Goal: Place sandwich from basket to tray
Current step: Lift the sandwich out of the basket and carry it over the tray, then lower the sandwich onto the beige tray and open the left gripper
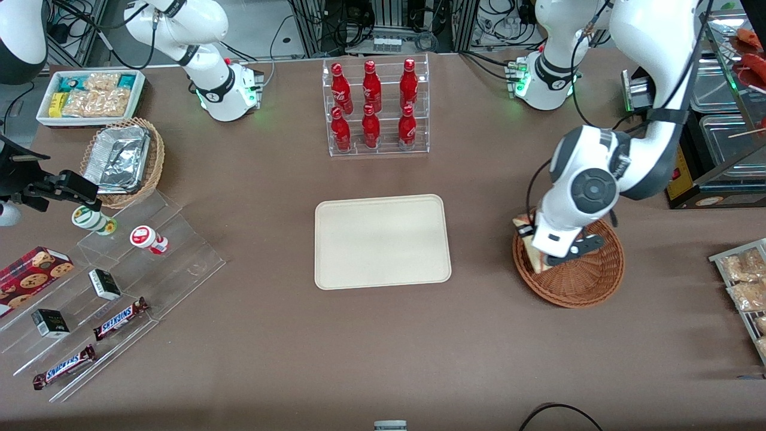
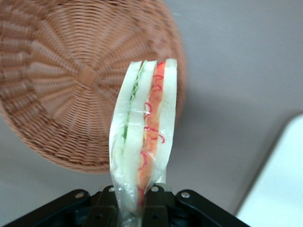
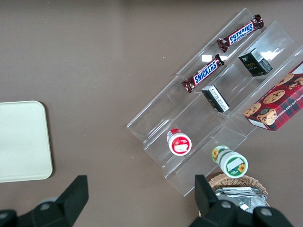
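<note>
Left arm's gripper [image 1: 553,254] is hanging over the edge of the basket [image 1: 583,281] that faces the tray [image 1: 382,241]. The jaws are pinching the sandwich [image 2: 144,137] by one end; in the wrist view the wedge is sticking straight out from the jaws, long axis in line with them, the green and red filling edge facing the camera. The wrap is bunching where it is being held. The sandwich is sitting clear of the wicker, lifted above the basket floor, not touching it.

The tray is lying flat on the counter [image 1: 383,347], well apart from the basket, toward the parked arm's end. Judgement: the grasp is made, and the carry across to the tray is what is coming next. The tray is bare.
</note>
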